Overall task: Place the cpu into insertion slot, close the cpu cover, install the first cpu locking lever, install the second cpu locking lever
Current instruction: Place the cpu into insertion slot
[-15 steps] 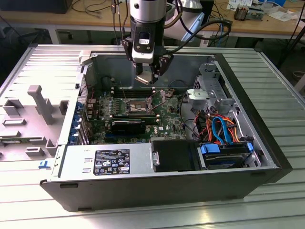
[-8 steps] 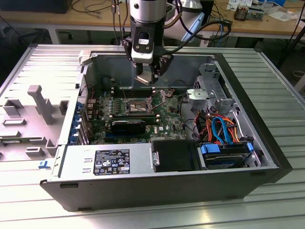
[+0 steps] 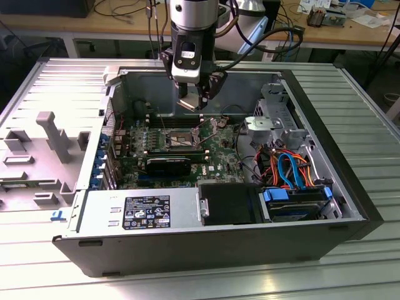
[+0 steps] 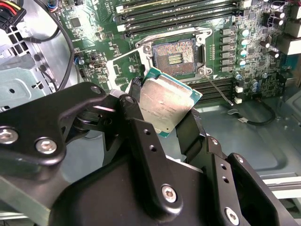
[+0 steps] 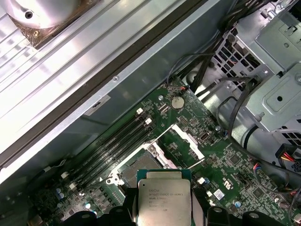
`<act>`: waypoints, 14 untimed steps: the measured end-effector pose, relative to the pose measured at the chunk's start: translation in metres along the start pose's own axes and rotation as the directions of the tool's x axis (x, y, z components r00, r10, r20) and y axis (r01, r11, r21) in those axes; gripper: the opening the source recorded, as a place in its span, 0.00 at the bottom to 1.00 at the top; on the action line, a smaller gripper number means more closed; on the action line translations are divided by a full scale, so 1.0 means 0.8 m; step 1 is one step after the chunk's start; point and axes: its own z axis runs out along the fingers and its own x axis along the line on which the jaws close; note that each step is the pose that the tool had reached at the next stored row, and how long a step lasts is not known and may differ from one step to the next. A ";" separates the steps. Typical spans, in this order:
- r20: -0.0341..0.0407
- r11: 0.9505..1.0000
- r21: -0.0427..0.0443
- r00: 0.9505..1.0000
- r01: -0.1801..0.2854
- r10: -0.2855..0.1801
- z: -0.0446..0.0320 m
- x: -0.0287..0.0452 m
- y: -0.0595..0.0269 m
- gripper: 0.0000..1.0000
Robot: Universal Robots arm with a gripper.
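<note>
The cpu (image 4: 167, 106) is up in the air, silvery top showing in both wrist views, pinched by its edges between the black fingers (image 4: 190, 129) of the gripper (image 3: 201, 103). The jaws are drawn in narrow, right onto the chip. It hangs above the insertion slot (image 4: 175, 57), clear of it, and the slot's dark centre lies bare. In the first wrist view the cpu cover (image 5: 182, 141) stands swung open beside the socket, square window plain to see. A thin wire lever (image 4: 219, 89) juts out loose just beside the slot. Around that lie the green circuit board (image 3: 219, 156), the long black memory slots (image 5: 117, 141), and the open computer case (image 3: 219, 250) on a ribbed metal table (image 3: 375, 125).
</note>
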 end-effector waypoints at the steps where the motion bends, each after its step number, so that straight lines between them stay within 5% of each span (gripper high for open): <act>1: 0.000 1.000 0.000 1.000 -0.001 0.001 0.0000 0.0000 0.000 0.55; 14: 0.002 1.000 0.000 1.000 -0.022 0.022 0.0004 0.0000 0.000 0.55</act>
